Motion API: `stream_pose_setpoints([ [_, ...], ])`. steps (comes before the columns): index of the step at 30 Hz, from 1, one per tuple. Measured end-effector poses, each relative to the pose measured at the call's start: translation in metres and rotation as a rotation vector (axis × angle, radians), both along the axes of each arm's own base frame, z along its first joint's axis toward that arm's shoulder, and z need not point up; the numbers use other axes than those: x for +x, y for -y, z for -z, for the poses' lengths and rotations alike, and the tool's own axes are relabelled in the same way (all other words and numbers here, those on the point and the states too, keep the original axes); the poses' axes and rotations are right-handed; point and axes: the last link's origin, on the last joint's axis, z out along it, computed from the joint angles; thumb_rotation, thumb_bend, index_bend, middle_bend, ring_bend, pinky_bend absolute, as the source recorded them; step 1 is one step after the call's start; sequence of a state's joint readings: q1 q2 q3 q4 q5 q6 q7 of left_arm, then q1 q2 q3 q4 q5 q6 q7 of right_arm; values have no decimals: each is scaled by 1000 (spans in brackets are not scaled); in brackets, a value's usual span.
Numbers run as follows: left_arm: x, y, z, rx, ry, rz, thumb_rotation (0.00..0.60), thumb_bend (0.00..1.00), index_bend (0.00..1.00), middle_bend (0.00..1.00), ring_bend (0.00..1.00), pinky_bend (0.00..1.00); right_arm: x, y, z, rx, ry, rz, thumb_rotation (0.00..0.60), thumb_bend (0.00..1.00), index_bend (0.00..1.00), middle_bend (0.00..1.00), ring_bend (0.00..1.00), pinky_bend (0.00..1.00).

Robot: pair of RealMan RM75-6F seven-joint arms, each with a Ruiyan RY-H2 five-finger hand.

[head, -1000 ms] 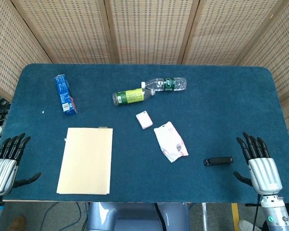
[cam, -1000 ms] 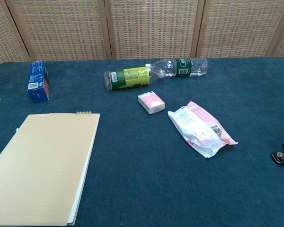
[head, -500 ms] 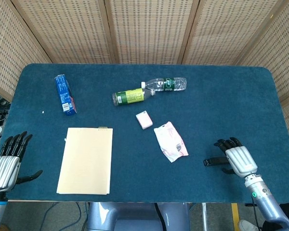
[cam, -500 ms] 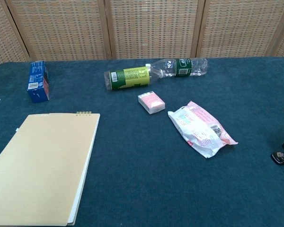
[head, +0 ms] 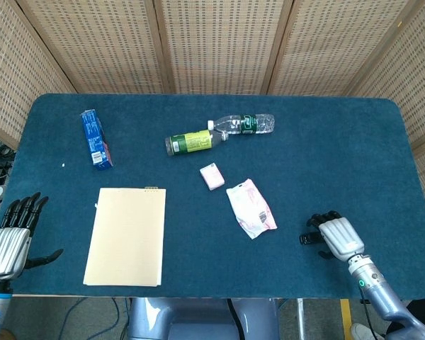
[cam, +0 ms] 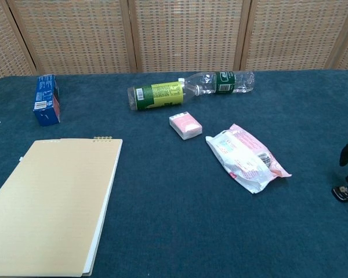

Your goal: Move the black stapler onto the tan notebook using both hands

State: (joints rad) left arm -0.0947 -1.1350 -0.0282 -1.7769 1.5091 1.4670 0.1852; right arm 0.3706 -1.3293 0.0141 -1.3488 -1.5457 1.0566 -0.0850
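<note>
Moved: the right hand (head: 333, 236) has come in from the table's near right corner and now sits over the black stapler (head: 309, 239), which has not shifted; the left hand (head: 9, 239) is where it was.
Right hand: fingers curled down over the stapler; whether they actually grip it cannot be told from either view.
Left hand: open, fingers spread, holding nothing, over the near left corner of the table (head: 340, 149).
Stapler: flat on the table at the near right, its long axis running left to right; only its left end shows past the fingers.
Tan notebook (head: 126, 236): near left, well apart from the stapler, with a white snack packet (head: 250, 208) between them.
Key relation: the stapler lies directly under the right hand, and the notebook lies just beside the left, so a hand-over leftward looks likely.
</note>
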Motion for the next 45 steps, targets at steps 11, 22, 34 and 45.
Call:
stream_pose_setpoints([
  [11,-1,-2,1,-3,-3,-6,600,0,0,0,0,0,-11,9,21,37,-70,-8,600,423,448,457,412,354],
  [22,-1,-2,2,-6,-3,-8,600,0,0,0,0,0,-17,11,25,33,-107,-19,600,594,604,623,564,449],
  [34,-3,-8,2,-20,8,-17,600,0,0,0,0,0,31,8,6,-4,-49,-191,600,616,603,626,570,452],
  [45,-5,-18,6,-41,7,-36,600,0,0,0,0,0,133,33,19,180,-131,-554,600,653,604,624,570,455],
])
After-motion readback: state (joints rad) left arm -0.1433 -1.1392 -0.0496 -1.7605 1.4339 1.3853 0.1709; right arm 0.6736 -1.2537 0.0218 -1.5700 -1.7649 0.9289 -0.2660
